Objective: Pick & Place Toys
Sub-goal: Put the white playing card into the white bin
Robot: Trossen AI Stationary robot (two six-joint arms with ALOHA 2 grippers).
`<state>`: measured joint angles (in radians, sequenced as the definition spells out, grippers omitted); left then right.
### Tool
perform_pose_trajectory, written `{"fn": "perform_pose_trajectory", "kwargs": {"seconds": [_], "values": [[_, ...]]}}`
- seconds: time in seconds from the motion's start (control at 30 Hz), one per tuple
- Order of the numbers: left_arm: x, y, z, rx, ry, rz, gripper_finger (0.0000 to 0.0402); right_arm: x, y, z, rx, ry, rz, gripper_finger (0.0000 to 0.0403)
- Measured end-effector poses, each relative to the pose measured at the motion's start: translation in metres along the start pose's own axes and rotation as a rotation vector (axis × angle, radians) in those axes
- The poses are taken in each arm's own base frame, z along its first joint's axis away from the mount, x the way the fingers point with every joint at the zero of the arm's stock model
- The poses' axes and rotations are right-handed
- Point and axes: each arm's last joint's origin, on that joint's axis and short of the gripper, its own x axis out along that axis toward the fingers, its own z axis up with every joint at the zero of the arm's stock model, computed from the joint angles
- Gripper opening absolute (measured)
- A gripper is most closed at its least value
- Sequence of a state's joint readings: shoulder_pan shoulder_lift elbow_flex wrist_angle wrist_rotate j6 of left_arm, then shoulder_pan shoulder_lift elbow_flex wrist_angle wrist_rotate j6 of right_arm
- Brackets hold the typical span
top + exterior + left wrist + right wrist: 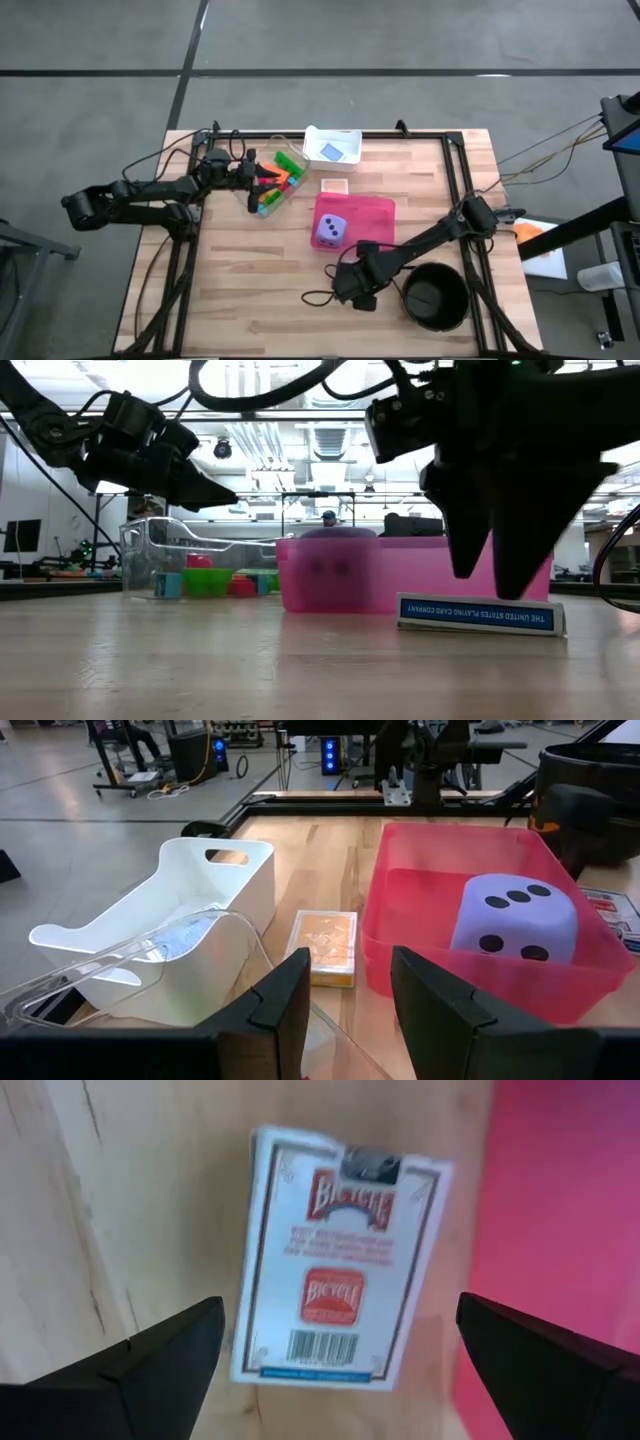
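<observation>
Several small bricks [280, 180], green, orange, red, pink and blue, lie in a clear bin [268, 196] at the far left; they also show in the low view [210, 582]. My left gripper [262, 178] hovers over this bin, open and empty [345, 1005]. The lilac die [331, 231] with dark dots rests on the floor of a pink bin [372, 210]. My right gripper [360, 262] is open, pointing down just above a playing-card box [340, 1280] that lies flat on the table beside the pink bin [560, 1230]. Its fingers stand on either side of the box without touching it.
A white bin [332, 147] holding a blue item stands at the far edge. A small orange card box [335, 186] lies between it and the pink bin. A black round bowl [435, 297] stands at the near right. Bare wood lies at the near left.
</observation>
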<state>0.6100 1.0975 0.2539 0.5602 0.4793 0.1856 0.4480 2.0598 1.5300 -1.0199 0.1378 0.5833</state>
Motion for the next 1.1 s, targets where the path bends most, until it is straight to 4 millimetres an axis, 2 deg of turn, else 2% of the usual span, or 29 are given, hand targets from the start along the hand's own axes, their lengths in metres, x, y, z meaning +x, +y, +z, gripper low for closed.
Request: {"fn": "perform_pose_trajectory", "kwargs": {"seconds": [0.23, 0.5, 0.8, 0.9, 1.03, 1.1], "values": [[0.0, 0.0, 0.0, -0.001, 0.003, -0.001, 0.0142, 0.006, -0.005, 0.002, 0.011, -0.001, -0.005, 0.0399], [0.0, 0.0, 0.0, -0.002, 0.004, -0.001, 0.0142, 0.027, -0.014, -0.004, 0.029, 0.032, 0.021, 0.0399], [0.0, 0.0, -0.001, 0.001, 0.007, -0.002, 0.0142, 0.033, -0.014, -0.006, -0.019, 0.026, 0.066, 0.0397], [0.0, 0.0, -0.001, -0.002, 0.012, -0.003, 0.0142, 0.033, -0.013, -0.006, -0.021, 0.022, 0.068, 0.0374], [0.0, 0.0, -0.001, -0.002, 0.012, -0.002, 0.0142, 0.033, -0.011, -0.006, -0.023, 0.018, 0.074, 0.0305], [0.0, 0.0, -0.001, -0.002, 0.012, -0.003, 0.0142, 0.033, -0.011, -0.006, -0.024, 0.018, 0.074, 0.0295]]}}
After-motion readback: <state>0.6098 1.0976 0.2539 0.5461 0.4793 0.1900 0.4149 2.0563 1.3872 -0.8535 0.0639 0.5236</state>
